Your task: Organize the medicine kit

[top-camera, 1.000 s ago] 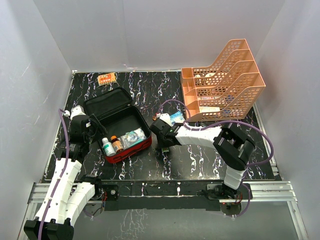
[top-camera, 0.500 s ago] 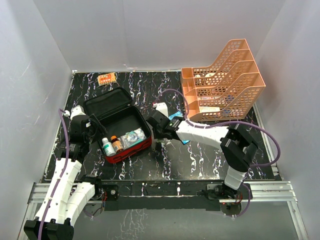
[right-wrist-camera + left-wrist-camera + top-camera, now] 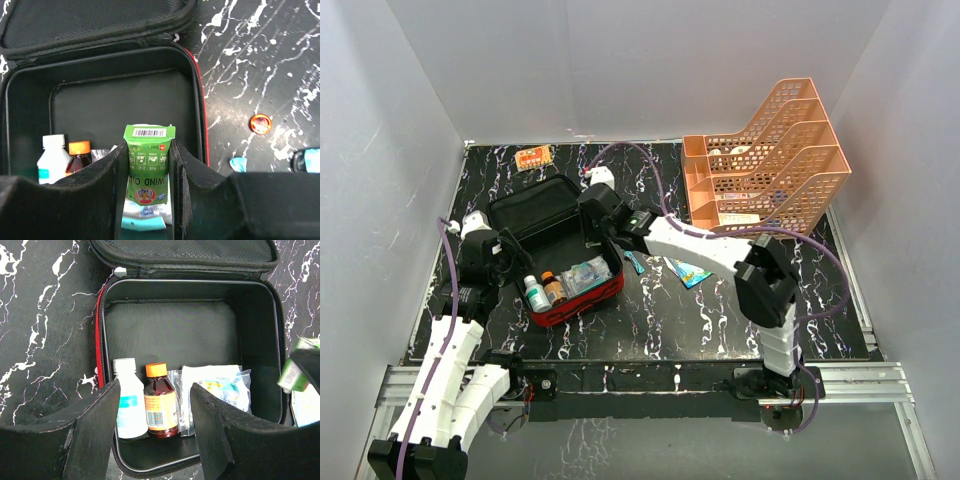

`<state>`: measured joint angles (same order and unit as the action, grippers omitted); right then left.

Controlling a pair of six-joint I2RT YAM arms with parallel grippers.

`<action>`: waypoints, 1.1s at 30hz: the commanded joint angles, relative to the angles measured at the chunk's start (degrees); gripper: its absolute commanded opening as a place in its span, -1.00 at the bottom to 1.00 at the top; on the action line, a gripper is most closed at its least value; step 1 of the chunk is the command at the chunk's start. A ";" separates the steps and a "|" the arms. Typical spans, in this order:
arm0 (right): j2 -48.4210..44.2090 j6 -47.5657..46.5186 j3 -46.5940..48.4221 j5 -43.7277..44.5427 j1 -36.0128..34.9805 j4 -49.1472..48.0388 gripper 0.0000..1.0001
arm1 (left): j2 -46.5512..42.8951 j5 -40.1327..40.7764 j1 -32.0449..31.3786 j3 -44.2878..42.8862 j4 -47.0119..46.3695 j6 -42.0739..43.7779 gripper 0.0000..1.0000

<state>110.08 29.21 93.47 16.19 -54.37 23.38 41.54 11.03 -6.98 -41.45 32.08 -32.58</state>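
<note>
Since the medicine kit (image 3: pixel 582 303) looks soft and light, probably grab its rim; right hand (image 3: pixel 148 152) pinches a green box (image 3: pixel 149 134), left hand (image 3: pixel 154 392) gapes empty.

Open medicine kit (image 3: pixel 170 330), white bottle (image 3: pixel 129 407), amber bottle (image 3: pixel 160 405)

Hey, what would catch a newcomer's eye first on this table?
The open red medicine kit at left-centre, with a white bottle and an orange-capped brown bottle inside. Above it the right gripper holds a green Wind Oil box. At back right stands an orange tiered tray.
</note>
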 commanded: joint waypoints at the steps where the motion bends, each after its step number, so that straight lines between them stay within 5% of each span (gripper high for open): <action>1: 5.66 -3.82 7.80 -2.90 -0.29 -1.32 -0.35 | 0.09 0.63 -0.18 0.03 0.09 0.49 0.14; 13: 18.73 -10.90 17.28 -0.27 -0.29 -1.80 -0.32 | 0.95 0.31 -0.22 -0.01 0.09 0.43 0.14; 27: 24.93 -14.37 19.44 3.28 -0.03 -4.47 -0.28 | 1.96 0.23 -0.22 -0.19 -0.03 0.51 0.14; 33: 23.41 -14.42 19.23 3.33 -0.03 -4.78 -0.10 | 2.32 0.42 -0.22 -0.20 -0.02 0.51 0.14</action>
<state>135.44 16.14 110.04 17.21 -54.76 21.89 43.81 11.05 -6.98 -41.45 32.08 -32.58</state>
